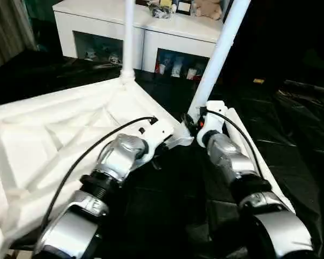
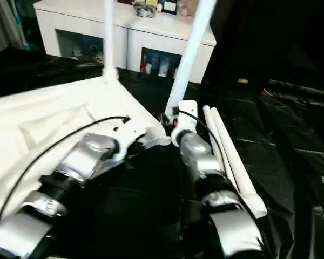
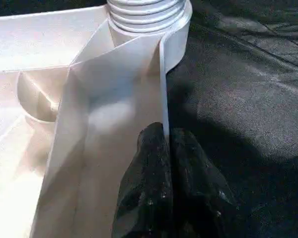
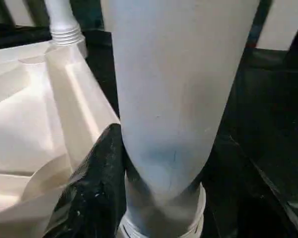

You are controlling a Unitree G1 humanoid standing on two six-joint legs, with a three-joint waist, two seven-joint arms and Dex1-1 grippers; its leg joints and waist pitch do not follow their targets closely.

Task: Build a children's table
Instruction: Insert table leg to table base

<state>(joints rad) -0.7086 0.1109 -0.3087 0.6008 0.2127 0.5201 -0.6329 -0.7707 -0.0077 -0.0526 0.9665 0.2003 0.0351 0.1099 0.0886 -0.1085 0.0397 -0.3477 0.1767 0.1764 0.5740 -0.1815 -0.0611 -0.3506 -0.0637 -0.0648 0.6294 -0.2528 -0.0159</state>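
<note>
The white tabletop [image 1: 48, 135] lies upside down on the black floor sheet, its ribbed underside facing up. One white leg [image 1: 128, 38] stands upright in the far corner socket. My left gripper [image 3: 165, 135] is shut on the thin rim of the tabletop, just short of the near right corner. There a second leg [image 1: 222, 46] leans slightly right, and its threaded end [image 3: 149, 15] sits at the corner socket. My right gripper [image 1: 193, 122] is shut on this leg low down, one black finger [image 4: 97, 183] pressed against its side. Two more legs [image 2: 229, 156] lie side by side beyond my right forearm.
A white glass-door cabinet [image 1: 140, 32] with small items on top stands at the back, behind the tabletop. Wrinkled black sheeting [image 1: 302, 135] covers the floor to the right and in front. A cable runs along each forearm.
</note>
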